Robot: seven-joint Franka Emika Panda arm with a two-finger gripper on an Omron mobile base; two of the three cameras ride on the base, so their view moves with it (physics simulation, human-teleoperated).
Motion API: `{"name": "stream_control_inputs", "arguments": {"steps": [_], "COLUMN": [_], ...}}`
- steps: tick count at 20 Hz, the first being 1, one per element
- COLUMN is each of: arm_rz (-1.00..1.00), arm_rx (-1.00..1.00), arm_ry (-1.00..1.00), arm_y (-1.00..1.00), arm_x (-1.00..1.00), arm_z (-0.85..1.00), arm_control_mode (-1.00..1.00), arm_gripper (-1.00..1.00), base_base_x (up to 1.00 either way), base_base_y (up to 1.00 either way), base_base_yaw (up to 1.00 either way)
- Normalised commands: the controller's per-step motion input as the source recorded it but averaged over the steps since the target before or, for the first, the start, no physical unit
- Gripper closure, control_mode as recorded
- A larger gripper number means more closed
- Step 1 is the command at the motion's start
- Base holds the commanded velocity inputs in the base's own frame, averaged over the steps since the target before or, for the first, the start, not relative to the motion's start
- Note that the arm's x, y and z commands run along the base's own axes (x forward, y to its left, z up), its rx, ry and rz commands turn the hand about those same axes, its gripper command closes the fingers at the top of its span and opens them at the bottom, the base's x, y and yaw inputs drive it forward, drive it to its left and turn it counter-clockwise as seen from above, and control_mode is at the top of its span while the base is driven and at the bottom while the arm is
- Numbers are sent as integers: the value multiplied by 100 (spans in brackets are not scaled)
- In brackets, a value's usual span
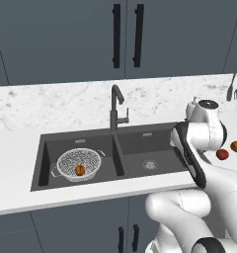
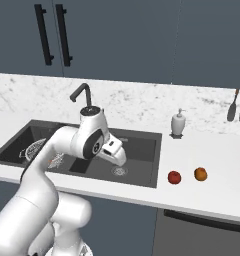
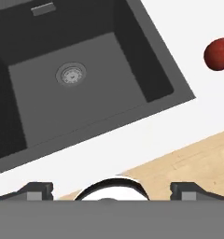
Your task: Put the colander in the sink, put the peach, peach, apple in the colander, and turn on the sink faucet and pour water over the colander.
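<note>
The gripper (image 3: pixel 111 189) stands wide open with nothing between its fingertips (image 3: pixel 37 189), poised above the front edge of the sink (image 1: pixel 41 163) at the right-hand basin. In the hand view the right basin's round steel drain (image 3: pixel 71 74) lies ahead of the fingers, and the white countertop (image 3: pixel 188 28) runs along the basin's near and right sides.

The colander (image 1: pixel 78 164) sits in the left basin, upright, with one orange peach (image 1: pixel 80 170) resting inside it on the mesh. It is well apart from the hand, one basin over to the left.

The apple (image 2: pixel 174 177), red, lies on the counter to the right of the sink, near the basin's right edge; in the hand view it shows at the upper right, off to the side of the open fingers and not touching them. A second orange peach (image 2: pixel 200 174) lies just beside the apple, farther right, the two apart.

The sink faucet (image 1: pixel 117 106) stands behind the divider between the basins, spout bent forward. A white soap dispenser (image 2: pixel 178 122) stands on the counter behind the right end of the sink. Utensils (image 2: pixel 233 109) hang on the wall at far right
</note>
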Motion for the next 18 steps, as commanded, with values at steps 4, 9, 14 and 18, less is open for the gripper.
{"name": "stream_control_inputs", "arguments": {"steps": [4,9,14,18], "arm_rz": [-28,-26,-22,-11], "arm_rx": [7,1,0,0], "arm_ry": [0,12,13,8], "arm_y": [-100,-99,-88,-57], "arm_x": [-2,0,3,15], "arm_z": [0,0,0,-11], "arm_control_mode": [-100,-100,-100,-100], "arm_gripper": [-100,-100,-100,-100], "base_base_x": [0,0,0,0], "base_base_y": [0,0,0,0], "base_base_yaw": [0,0,0,0]}}
